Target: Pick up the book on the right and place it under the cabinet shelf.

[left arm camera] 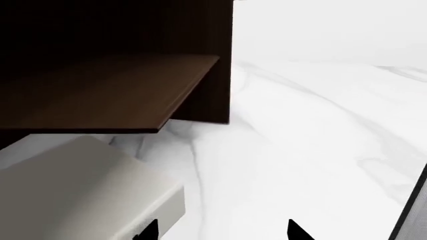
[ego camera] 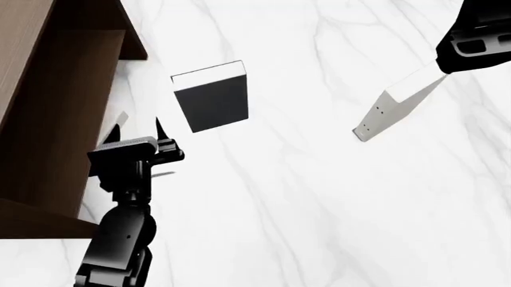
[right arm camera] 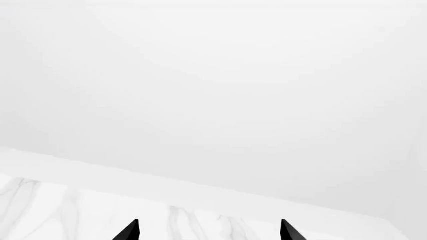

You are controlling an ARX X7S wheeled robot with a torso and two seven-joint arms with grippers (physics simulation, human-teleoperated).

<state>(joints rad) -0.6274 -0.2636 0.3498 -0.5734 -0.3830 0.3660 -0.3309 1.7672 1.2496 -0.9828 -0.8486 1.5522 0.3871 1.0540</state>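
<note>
The book (ego camera: 397, 103), slim and pale with two dark dots on its spine, stands tilted at the right of the head view. Its upper end meets my right gripper (ego camera: 456, 58); I cannot tell whether they touch. In the right wrist view the right gripper (right arm camera: 207, 231) is open, nothing between its fingertips, and the book is out of that view. The dark brown cabinet shelf (ego camera: 48, 101) fills the left, its hollow inside (left arm camera: 113, 85) facing my left gripper (left arm camera: 220, 230). That gripper (ego camera: 140, 130) is open, one fingertip (left arm camera: 148, 231) overlapping the corner of a second pale book (left arm camera: 80, 195).
A black-covered book with white page edges (ego camera: 212, 98) stands upright on the white marble table (ego camera: 319, 197) between the cabinet and the right-hand book. The cabinet's side panel (left arm camera: 210, 90) stands on the table just beyond the second pale book (ego camera: 119, 119).
</note>
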